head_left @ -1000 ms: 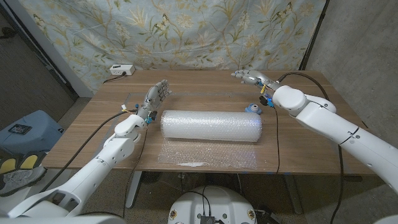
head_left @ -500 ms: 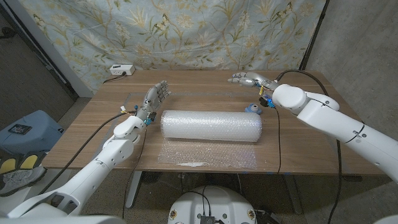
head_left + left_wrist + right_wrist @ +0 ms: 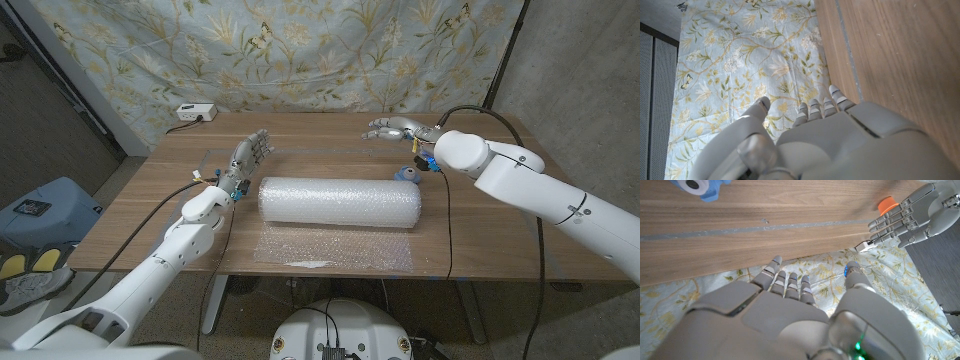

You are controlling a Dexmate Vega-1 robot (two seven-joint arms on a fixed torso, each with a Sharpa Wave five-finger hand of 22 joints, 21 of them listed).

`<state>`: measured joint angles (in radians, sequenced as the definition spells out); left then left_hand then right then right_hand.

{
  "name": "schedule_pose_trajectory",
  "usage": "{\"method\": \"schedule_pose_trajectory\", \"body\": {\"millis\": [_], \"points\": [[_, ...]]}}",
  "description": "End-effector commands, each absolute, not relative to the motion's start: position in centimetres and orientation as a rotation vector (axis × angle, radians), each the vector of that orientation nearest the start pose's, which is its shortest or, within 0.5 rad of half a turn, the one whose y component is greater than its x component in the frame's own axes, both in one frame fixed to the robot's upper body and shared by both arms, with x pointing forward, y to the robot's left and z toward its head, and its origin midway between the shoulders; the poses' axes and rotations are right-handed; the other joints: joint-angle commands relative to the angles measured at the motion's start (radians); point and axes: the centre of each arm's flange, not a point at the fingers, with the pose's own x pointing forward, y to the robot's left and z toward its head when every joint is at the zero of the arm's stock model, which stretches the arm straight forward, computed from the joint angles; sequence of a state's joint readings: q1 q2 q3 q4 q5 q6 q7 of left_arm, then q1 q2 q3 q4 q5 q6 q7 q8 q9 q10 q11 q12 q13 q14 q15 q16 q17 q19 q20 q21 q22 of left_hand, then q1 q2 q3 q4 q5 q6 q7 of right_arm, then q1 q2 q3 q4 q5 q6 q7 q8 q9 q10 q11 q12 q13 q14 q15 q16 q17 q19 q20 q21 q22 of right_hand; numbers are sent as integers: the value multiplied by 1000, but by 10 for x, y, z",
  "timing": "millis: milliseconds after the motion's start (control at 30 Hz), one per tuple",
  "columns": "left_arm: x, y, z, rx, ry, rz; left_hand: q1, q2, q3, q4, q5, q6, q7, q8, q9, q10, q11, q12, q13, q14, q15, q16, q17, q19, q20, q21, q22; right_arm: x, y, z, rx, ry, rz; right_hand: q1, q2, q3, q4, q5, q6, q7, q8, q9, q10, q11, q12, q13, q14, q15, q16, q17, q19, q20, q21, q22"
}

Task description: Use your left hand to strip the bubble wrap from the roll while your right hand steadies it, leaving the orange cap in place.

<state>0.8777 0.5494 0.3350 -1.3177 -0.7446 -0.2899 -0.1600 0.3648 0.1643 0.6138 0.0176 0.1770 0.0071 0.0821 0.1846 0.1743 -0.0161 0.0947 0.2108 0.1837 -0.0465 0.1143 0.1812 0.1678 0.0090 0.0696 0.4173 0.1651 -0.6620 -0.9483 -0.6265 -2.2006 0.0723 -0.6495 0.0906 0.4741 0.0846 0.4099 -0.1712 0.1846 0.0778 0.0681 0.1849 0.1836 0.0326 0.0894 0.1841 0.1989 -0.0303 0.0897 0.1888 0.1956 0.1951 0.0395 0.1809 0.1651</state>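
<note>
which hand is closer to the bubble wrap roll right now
Left. The left hand hovers open just off the left end of the bubble wrap roll. The right hand is open farther back, beyond the roll's right end.

— How many rolls lay on the table (image 3: 330,135)?
— One roll (image 3: 340,201) of bubble wrap, with one loose sheet (image 3: 335,248) of wrap spread in front of it.
— And caps?
— One orange cap (image 3: 886,204), seen from the right wrist.
— Hands?
— Two: one left hand (image 3: 246,160) and one right hand (image 3: 397,128), each with its fingers (image 3: 262,140) spread and holding nothing.
— Anything blue?
— One small blue thing (image 3: 406,175) by the roll's right end; I couldn't tell what it was.
— Other items?
— One white box (image 3: 194,112) at the far left corner, and one flowered cloth (image 3: 300,55) hanging behind.
</note>
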Motion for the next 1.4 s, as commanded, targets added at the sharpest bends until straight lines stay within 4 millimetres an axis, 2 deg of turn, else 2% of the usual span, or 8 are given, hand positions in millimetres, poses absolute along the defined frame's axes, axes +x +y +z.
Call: {"method": "schedule_pose_trajectory", "body": {"millis": [33, 367, 467, 567, 833, 1267, 1400], "points": [[644, 306, -30, -78, -595, -304, 16, 2, 0, -7, 0, -1, 4, -1, 4, -2, 4, -3, 4, 1, 5, -1, 1, 3, 9, -7, 6, 512, -166, 80, -1161, -402, 255, 20, -4, 6, -7, 5, -15, 1, -1, 5, -16, 7, 0, 0, -12, 7, -4, -1, -11, 3, -1, 5], [640, 308, -31, -80, -602, -307, 17, 2, -3, -11, -1, 0, 5, -1, 4, -3, 5, -4, 4, 0, 6, -1, 2, 5, 8, -11, 6, 495, -149, 79, -1222, -368, 275, 35, -14, 6, -5, 2, -37, 6, -3, 5, -40, 26, -1, 0, -28, 20, -3, 0, -30, 15, -1, 5], [639, 308, -33, -82, -603, -310, 18, 3, -3, -12, -1, -1, 5, -1, 4, -3, 5, -4, 4, -1, 5, -1, 2, 5, 9, -12, 6, 491, -145, 78, -1238, -360, 286, 40, -17, 6, -4, 1, -46, 10, -3, 5, -56, 39, -3, 0, -36, 26, -4, 0, -36, 18, -1, 5], [638, 308, -34, -84, -604, -314, 18, 3, -3, -13, -1, 0, 5, -1, 4, -3, 6, -4, 4, -1, 6, -1, 2, 5, 9, -13, 6, 487, -140, 78, -1248, -349, 300, 44, -19, 5, -3, 0, -50, 13, -2, 5, -46, 49, 4, 1, -38, 26, -3, 0, -38, 20, 0, 5], [635, 308, -35, -84, -601, -322, 20, 5, -4, -16, 0, 0, 5, -1, 4, -3, 7, -5, 5, -1, 7, 0, 2, 6, 10, -17, 7, 482, -126, 77, -1307, -319, 320, 50, -23, 5, -1, -1, -61, 17, -3, 5, -56, 53, 4, 2, -53, 28, -5, 0, -46, 14, 0, 5], [636, 305, -36, -89, -603, -337, 20, 8, -5, -19, 0, 4, 3, 0, 4, -2, 9, -5, 5, 1, 9, 1, 3, 8, 11, -21, 7, 477, -102, 76, -1401, -240, 361, 75, -32, 7, -3, -5, -101, 34, -5, 5, -92, 86, 2, 6, -72, 58, -2, 2, -61, 37, 2, 5], [636, 306, -39, -94, -599, -332, 20, 9, -6, -19, 0, 5, 1, 1, 4, -2, 9, -4, 5, 1, 9, 2, 4, 10, 12, -23, 7, 475, -95, 75, -1427, -229, 375, 91, -49, 5, -8, -4, -116, 46, -3, 5, -102, 97, 4, 7, -80, 74, -1, 2, -68, 52, 2, 5]]}}
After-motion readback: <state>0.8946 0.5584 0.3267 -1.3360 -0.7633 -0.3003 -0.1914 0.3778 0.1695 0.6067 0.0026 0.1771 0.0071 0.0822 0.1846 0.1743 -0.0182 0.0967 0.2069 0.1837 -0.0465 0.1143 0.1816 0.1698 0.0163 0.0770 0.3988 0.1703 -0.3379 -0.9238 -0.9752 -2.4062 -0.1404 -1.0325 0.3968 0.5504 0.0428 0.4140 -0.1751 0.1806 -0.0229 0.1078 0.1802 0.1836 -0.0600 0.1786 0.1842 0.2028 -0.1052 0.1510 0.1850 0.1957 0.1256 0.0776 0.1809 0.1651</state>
